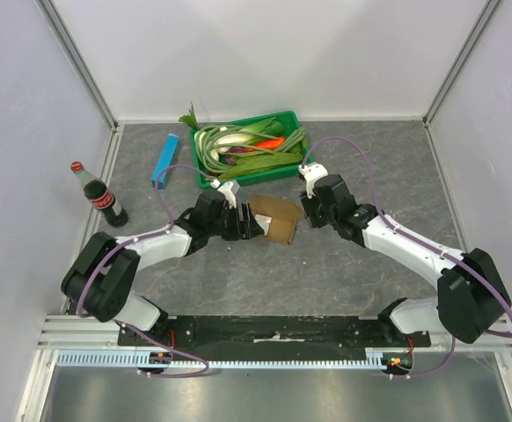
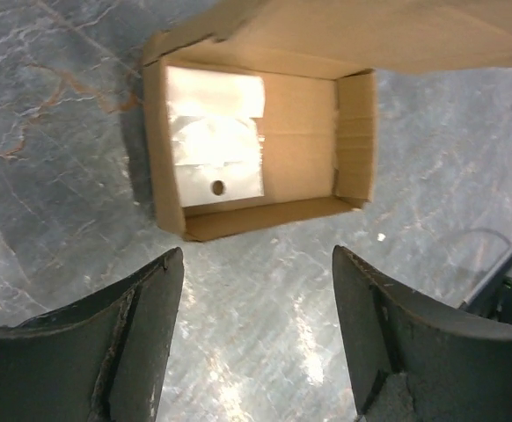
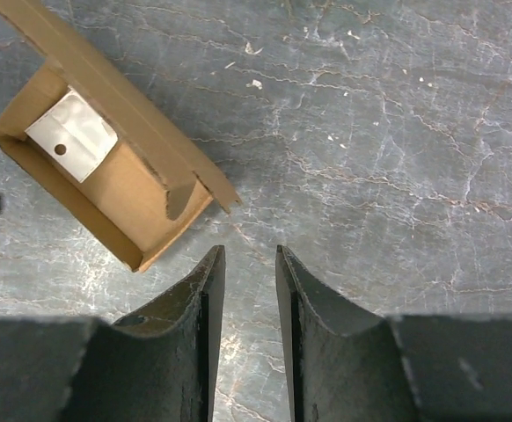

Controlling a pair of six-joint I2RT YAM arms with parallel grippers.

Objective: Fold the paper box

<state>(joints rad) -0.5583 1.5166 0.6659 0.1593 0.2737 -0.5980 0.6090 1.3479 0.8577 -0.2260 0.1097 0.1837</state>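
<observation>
Ahead of my left claw [image 2: 257, 251], bare table [image 2: 54, 132] leads to the box [image 2: 296, 132]. My right claw [image 3: 250, 249] has the box ahead-left and open table elsewhere. The tray [image 1: 208, 183] blocks farther ahead.

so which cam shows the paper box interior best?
Left wrist: it looks straight into the paper box, with the white sheet on its floor. Right wrist shows it angled in the upper-left corner. Top external shows it small, mid-table.

table [image 1: 326, 277] (grey, veined) | paper box [image 1: 276, 218] | green tray [image 1: 278, 115] | blue box [image 1: 164, 160] | cola bottle [image 1: 103, 198]
</observation>
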